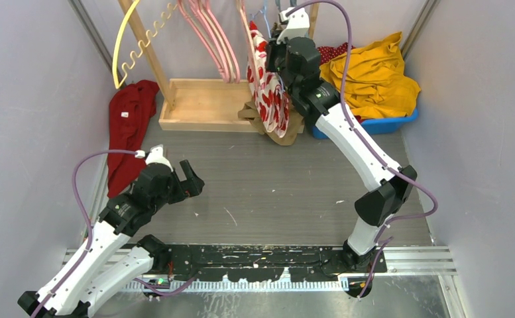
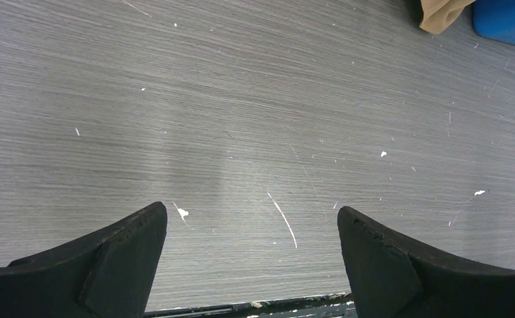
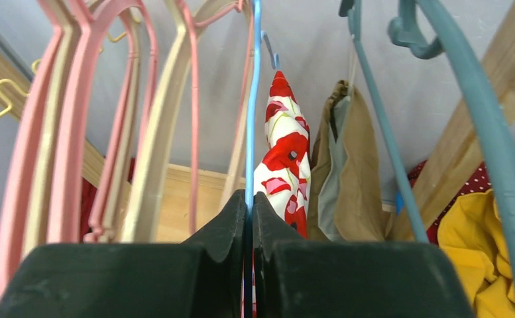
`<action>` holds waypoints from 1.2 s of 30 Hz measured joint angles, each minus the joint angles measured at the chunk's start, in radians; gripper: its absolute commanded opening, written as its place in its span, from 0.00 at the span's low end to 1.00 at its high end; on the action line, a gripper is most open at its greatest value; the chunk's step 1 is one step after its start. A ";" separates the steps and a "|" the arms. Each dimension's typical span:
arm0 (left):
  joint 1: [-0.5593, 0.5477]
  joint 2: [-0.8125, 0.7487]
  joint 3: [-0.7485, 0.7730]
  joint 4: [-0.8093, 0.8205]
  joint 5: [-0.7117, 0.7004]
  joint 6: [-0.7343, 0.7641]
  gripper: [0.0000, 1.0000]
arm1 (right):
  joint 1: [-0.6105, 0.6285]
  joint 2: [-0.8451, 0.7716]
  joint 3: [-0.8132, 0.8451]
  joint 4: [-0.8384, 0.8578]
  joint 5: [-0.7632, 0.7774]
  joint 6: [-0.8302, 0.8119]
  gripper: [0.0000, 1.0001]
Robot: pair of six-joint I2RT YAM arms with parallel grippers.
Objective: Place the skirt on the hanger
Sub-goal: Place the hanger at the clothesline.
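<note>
Right, up at the rack the right gripper (image 3: 249,199) has its two black fingers pressed together on a thin, light-blue hanger (image 3: 252,99), the slim bar running straight up from between the pads. Just behind that bar hangs the skirt (image 3: 284,159), soft white fabric printed with big red poppies and gathered into a narrow vertical fold. Whether it actually sits on the blue hanger, I can't tell from here. A limp tan garment (image 3: 360,165) hangs beside it, touching. Smooth pink hangers (image 3: 22,179) curve away to one side and a thick teal hanger (image 3: 506,179) sweeps down on the other.

From above, the skirt trails down to the edge of the pale wooden rack base (image 1: 201,106). A crumpled yellow garment (image 1: 374,76) fills a blue plastic bin (image 1: 390,124), and a dark red cloth (image 1: 128,126) lies along the left wall.

Meanwhile the left gripper (image 2: 251,212) hovers low over the grey, fine-grained table (image 1: 274,192), its jaws spread wide and holding nothing, with pale specks and scratches on the surface beneath.
</note>
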 measured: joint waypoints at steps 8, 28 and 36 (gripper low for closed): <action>0.000 0.008 0.000 0.001 0.000 0.000 0.99 | -0.026 -0.013 -0.044 0.029 -0.002 0.010 0.13; 0.000 0.056 -0.008 0.040 0.002 0.001 0.99 | -0.032 -0.228 -0.498 0.077 -0.091 0.104 1.00; 0.000 0.082 -0.020 0.066 -0.002 0.002 0.99 | -0.032 -0.544 -0.832 0.092 -0.142 0.165 1.00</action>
